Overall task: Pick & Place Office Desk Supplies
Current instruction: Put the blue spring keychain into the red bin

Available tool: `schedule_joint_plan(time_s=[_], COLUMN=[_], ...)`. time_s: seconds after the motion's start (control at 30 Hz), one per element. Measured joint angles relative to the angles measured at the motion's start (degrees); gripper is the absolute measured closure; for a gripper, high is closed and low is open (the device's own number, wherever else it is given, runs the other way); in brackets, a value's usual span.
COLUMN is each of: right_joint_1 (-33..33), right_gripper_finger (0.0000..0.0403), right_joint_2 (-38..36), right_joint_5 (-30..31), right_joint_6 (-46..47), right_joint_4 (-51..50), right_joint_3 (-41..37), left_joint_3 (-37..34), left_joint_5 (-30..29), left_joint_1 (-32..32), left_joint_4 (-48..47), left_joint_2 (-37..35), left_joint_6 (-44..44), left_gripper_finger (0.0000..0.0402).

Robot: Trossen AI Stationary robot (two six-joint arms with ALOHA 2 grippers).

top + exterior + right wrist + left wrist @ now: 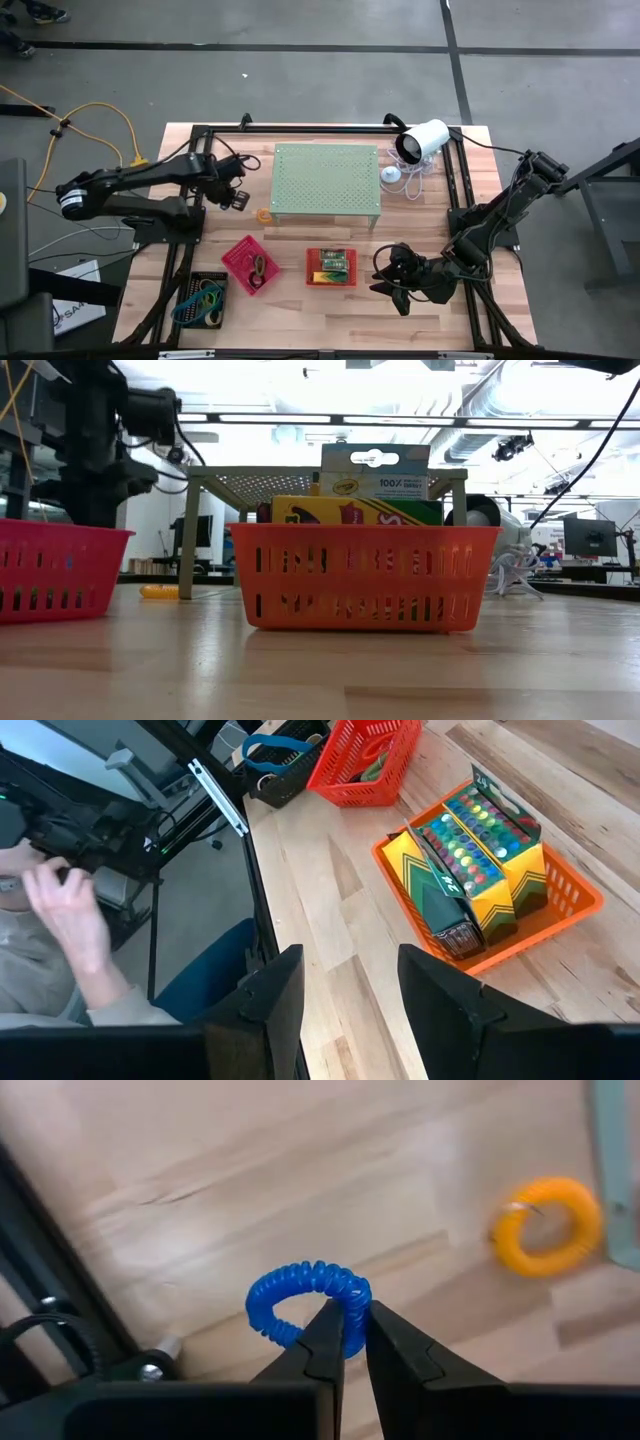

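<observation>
Fingers of the left gripper (348, 1342) pinch the blue coil ring (300, 1295) above the desk (300, 1170); carry it level to the black tray (203, 297), keeping the pinch firm; right gripper (345, 990) waits open

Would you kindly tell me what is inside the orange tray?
The orange tray holds crayon boxes standing side by side; one shows rows of coloured crayon tips. What lies beneath them on the tray floor is covered.
</observation>
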Motion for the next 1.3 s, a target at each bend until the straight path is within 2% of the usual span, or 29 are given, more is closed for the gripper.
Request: schedule_joint_plan(time_s=[0.23,0.53,0.7,0.93,1.3], right_joint_1=[0.01,0.0,0.0,0.0,0.02], right_gripper_finger=[0.0252,0.0252,0.0252,0.0252,0.0252], right_joint_2=[0.02,0.01,0.0,0.0,0.0], right_joint_5=[0.01,0.01,0.0,0.0,0.02], right_joint_6=[-0.01,-0.01,-0.02,0.0,0.0], right_joint_4=[0.01,0.0,0.0,0.0,0.0], right_joint_3=[-0.02,-0.01,0.0,0.0,0.0], left_joint_3=[0.02,0.04,0.04,0.04,0.06], left_joint_5=[4.95,8.89,10.59,10.8,9.86], left_joint_1=[-4.44,-12.4,-16.37,-22.15,-33.32], left_joint_4=[0.9,9.48,10.34,11.04,20.55], left_joint_2=[-4.68,-7.81,-9.5,-11.75,-10.65], left_joint_6=[0.09,0.91,1.16,-0.65,-3.97], left_gripper_finger=[0.0375,0.0375,0.0375,0.0375,0.0375])
